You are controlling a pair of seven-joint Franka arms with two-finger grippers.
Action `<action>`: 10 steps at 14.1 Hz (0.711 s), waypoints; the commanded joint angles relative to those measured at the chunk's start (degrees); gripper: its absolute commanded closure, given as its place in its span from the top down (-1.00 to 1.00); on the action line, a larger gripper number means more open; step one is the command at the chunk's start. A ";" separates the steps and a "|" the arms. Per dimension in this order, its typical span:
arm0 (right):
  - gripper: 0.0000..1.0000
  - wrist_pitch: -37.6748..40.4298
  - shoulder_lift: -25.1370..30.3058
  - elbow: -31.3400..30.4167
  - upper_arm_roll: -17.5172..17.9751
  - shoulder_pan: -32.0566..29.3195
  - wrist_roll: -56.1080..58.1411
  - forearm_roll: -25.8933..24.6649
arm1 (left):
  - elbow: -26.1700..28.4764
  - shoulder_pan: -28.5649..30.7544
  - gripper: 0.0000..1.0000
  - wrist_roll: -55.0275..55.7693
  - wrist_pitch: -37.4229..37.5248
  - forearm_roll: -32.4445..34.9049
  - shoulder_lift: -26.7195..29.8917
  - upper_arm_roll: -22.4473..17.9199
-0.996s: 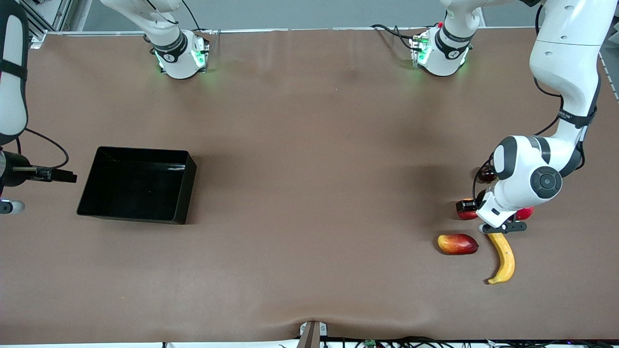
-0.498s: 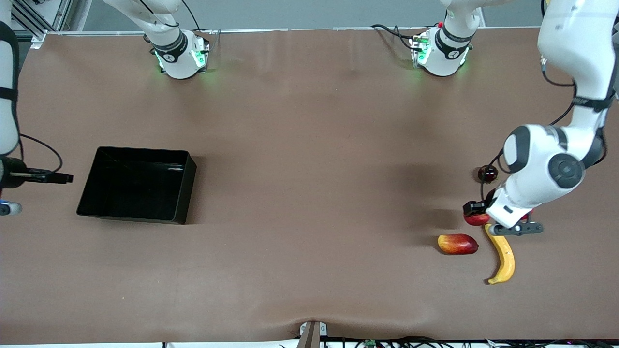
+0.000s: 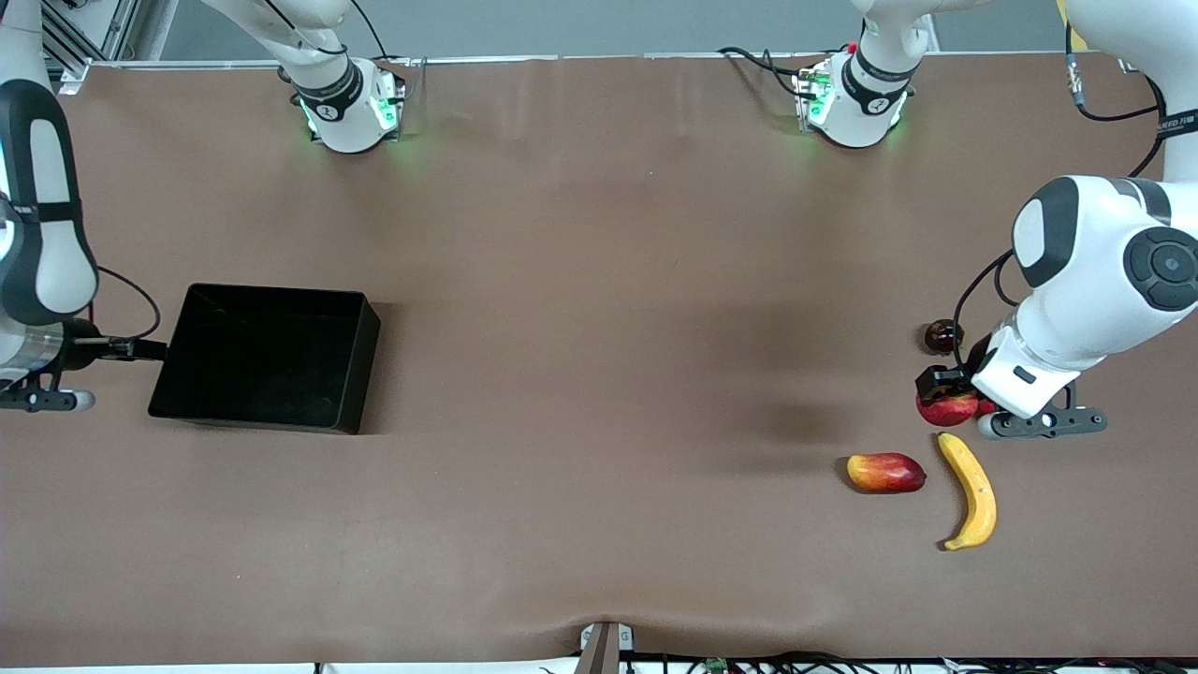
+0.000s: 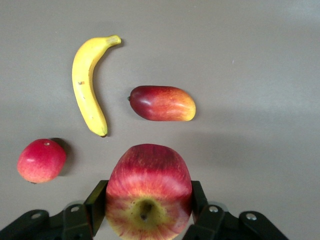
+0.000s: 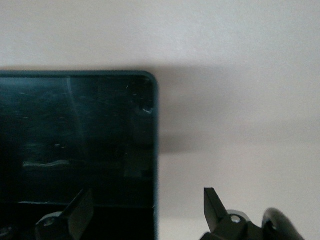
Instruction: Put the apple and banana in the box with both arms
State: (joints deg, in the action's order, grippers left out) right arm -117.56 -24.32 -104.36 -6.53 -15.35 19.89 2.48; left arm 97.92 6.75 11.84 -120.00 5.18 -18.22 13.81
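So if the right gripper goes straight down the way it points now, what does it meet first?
Probably the box: the right gripper, open and empty, hangs over its wall at the right arm's end of the table, one finger over the inside. Depth is unclear.

Box [image 5: 75,145] corner — spread claw [image 5: 148,210] above

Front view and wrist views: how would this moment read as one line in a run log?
left gripper: shut on apple, lifted | right gripper: open, over box edge | banana: on table | box: holds nothing
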 commanded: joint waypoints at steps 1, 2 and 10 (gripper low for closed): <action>-0.11 -3.20 0.95 -5.75 0.99 -1.70 2.34 3.31 | -1.41 0.11 -1.00 1.70 1.87 0.18 -0.67 1.48; -0.44 -3.64 0.95 -7.16 0.99 -1.70 2.34 4.28 | -1.59 0.11 -1.00 1.96 2.74 0.26 -0.59 2.00; -1.00 1.33 0.86 -4.65 1.08 -1.35 3.22 4.90 | -1.77 0.46 -1.00 2.75 3.11 0.35 -0.94 2.01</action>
State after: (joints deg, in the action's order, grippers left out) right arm -120.60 -24.55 -110.95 -5.90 -16.35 21.80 6.22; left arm 97.32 6.80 13.58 -118.07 5.18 -18.73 15.48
